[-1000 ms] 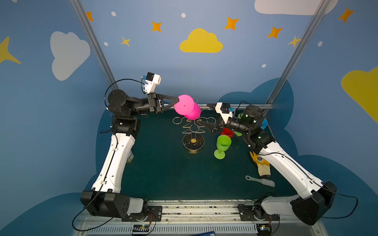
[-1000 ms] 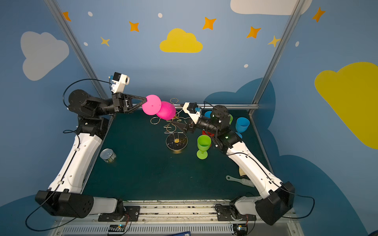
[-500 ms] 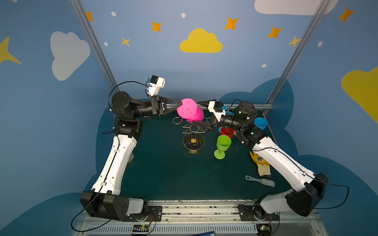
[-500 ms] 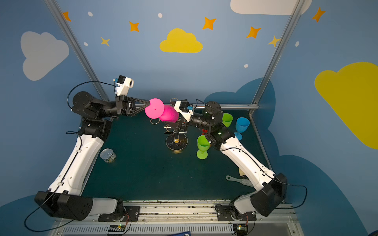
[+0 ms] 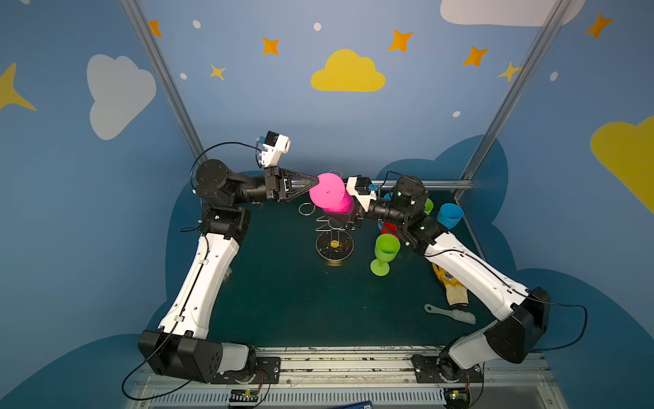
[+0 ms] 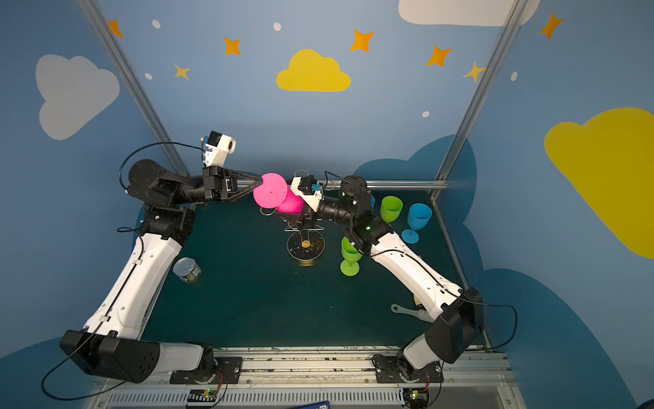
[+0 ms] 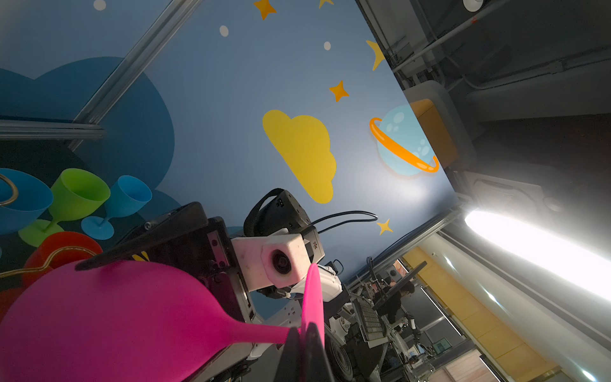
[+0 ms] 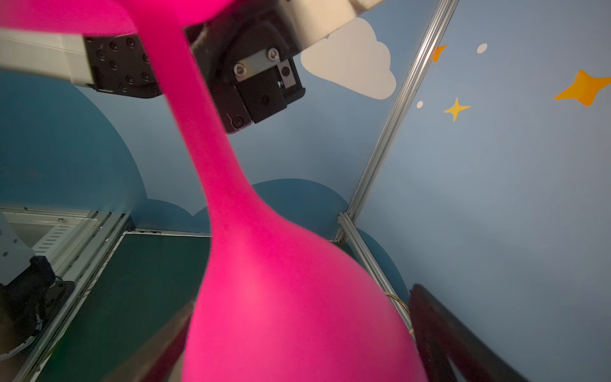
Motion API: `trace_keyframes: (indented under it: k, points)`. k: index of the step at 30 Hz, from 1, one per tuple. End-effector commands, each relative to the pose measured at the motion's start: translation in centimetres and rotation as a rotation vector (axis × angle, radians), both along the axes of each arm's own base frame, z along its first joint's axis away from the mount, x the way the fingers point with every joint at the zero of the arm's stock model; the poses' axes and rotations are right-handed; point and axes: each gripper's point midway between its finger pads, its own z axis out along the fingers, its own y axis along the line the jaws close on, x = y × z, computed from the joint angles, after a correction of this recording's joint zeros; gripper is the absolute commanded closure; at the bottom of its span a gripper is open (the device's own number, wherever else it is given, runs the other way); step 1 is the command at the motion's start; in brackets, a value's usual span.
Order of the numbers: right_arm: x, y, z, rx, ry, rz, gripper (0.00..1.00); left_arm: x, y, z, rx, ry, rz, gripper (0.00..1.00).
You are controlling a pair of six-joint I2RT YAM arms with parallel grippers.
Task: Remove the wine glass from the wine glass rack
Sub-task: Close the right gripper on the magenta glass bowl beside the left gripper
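Note:
The pink wine glass (image 5: 327, 193) (image 6: 270, 190) hangs tilted over the arms of the gold wine glass rack (image 5: 334, 246) (image 6: 305, 245). Its round foot points up and to the left. My left gripper (image 5: 316, 182) (image 7: 304, 334) is shut on the rim of that foot (image 7: 312, 297). My right gripper (image 5: 349, 220) (image 8: 297, 347) is open, with one dark finger on each side of the glass bowl (image 8: 281, 297); a gap shows at one finger. Whether the stem touches a rack arm is hidden.
A green wine glass (image 5: 385, 249) stands right of the rack base. A second green glass (image 6: 391, 209), a blue one (image 6: 417, 219) and a red cup (image 5: 389, 228) stand at the back right. A tin can (image 6: 187, 270) lies left; brush (image 5: 451, 313) and yellow glove (image 5: 453, 287) lie right.
My right arm has swung left, bringing its open jaws around the pink bowl. The left gripper has shifted slightly right while holding the glass foot.

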Motion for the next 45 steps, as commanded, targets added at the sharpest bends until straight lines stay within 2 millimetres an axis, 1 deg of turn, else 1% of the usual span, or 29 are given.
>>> trace_keyframes:
  k: [1,3,6,8,12,14,16,17,18,21,22,23,25,27,29,32,34,36,37,38,41,45]
  points:
    - [0.0,0.3,0.9,0.01,-0.006,-0.009,0.1,-0.5,-0.1,1.0,-0.012,-0.063,-0.01,0.97]
    - [0.2,0.3,0.8,0.01,0.002,-0.015,0.12,-0.6,-0.1,1.1,-0.013,-0.065,-0.013,0.97]
    - [0.2,0.3,0.7,0.011,0.011,-0.02,0.18,-0.5,-0.1,1.1,-0.014,-0.066,-0.013,0.97]
    - [0.1,0.2,0.7,0.011,0.019,-0.019,0.25,-0.4,-0.1,1.0,-0.012,-0.065,-0.012,0.97]
    - [0.0,-0.1,0.7,0.01,0.043,-0.028,0.44,0.0,-0.2,0.8,-0.013,-0.063,-0.008,0.97]
    - [-0.1,-0.3,0.7,0.011,0.057,-0.038,0.5,0.4,-0.1,0.8,-0.018,-0.061,0.001,0.97]
    - [-0.1,-0.7,0.7,0.01,0.079,-0.056,0.57,0.9,0.0,0.9,-0.025,-0.066,0.016,0.97]
    - [-0.2,-0.8,0.7,0.008,0.089,-0.061,0.6,1.0,0.1,1.1,-0.028,-0.07,0.022,0.94]
    - [-0.3,-1.1,0.7,0.007,0.103,-0.073,0.64,1.2,0.1,1.2,-0.03,-0.076,0.027,0.86]
    - [-0.4,-2.0,0.6,-0.011,0.148,-0.116,0.71,1.6,0.2,1.4,-0.033,-0.097,0.042,0.52]
    - [-0.5,-2.4,0.6,-0.019,0.168,-0.133,0.73,1.8,0.3,1.4,-0.033,-0.11,0.051,0.45]
    - [-0.5,-2.7,0.4,-0.031,0.187,-0.15,0.74,2.0,0.3,1.4,-0.032,-0.123,0.061,0.4]
    - [-0.7,-3.7,-0.1,-0.059,0.233,-0.194,0.78,2.4,0.5,1.2,-0.023,-0.169,0.097,0.35]
    - [-1.0,-4.9,-0.6,-0.092,0.283,-0.237,0.8,3.0,0.7,0.5,0.001,-0.232,0.151,0.33]
    - [-1.6,-6.0,-1.4,-0.137,0.33,-0.274,0.81,3.6,0.9,-0.4,0.048,-0.337,0.232,0.33]
    - [-2.2,-8.0,-2.2,-0.195,0.413,-0.353,0.82,4.7,1.3,-1.9,0.147,-0.552,0.399,0.34]
    - [-2.3,-9.3,-2.9,-0.242,0.473,-0.412,0.82,5.4,1.5,-2.8,0.215,-0.714,0.505,0.36]
    - [-2.7,-10.3,-3.6,-0.295,0.524,-0.45,0.84,5.7,1.9,-3.7,0.234,-0.849,0.559,0.39]
    - [-2.9,-10.6,-3.9,-0.315,0.543,-0.455,0.84,5.8,1.9,-4.1,0.251,-0.915,0.586,0.4]
    - [-3.1,-10.7,-4.2,-0.332,0.562,-0.459,0.85,6.0,1.8,-4.9,0.278,-0.99,0.607,0.4]
    - [-3.3,-11.0,-5.0,-0.376,0.611,-0.471,0.86,6.2,1.3,-5.8,0.321,-1.143,0.629,0.43]
    - [-3.1,-10.9,-5.4,-0.426,0.656,-0.48,0.87,6.0,-0.2,-6.1,0.359,-1.307,0.637,0.45]
